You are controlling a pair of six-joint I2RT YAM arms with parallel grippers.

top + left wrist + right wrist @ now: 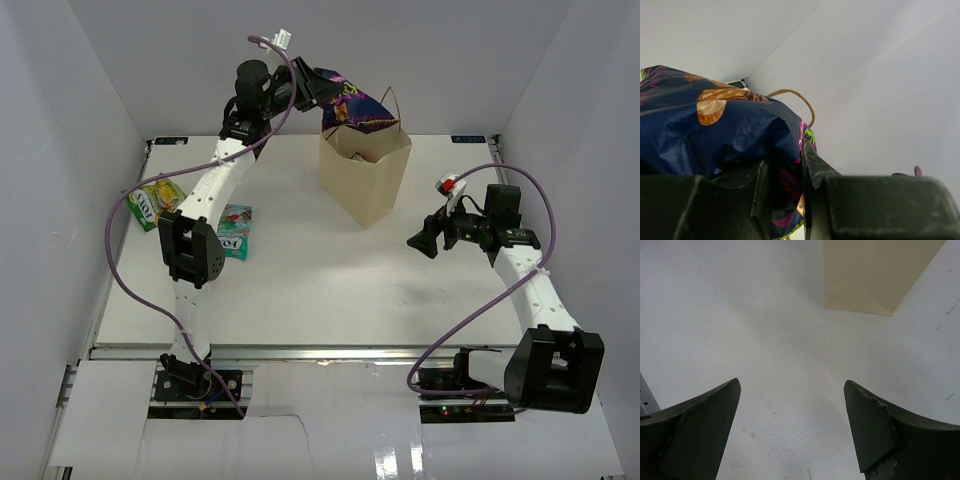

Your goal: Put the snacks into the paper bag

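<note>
I saw the white worktop [330, 290] carrying the tan paper bag [368, 180], which stood upright with its mouth open, toward the far edge. The dark blue-purple chip bag [355, 108] hung over the paper bag's mouth with its lower end at the rim, pinched between the fingers of my left hand [318, 88] up and to the left of the bag, while my right hand [422, 243] hovered low to the near right of the paper bag, fingers spread wide. The green-yellow packet [155, 203] and the smaller teal packet [237, 232] lay flat well left of the paper bag, the teal one nearer to it.
</note>
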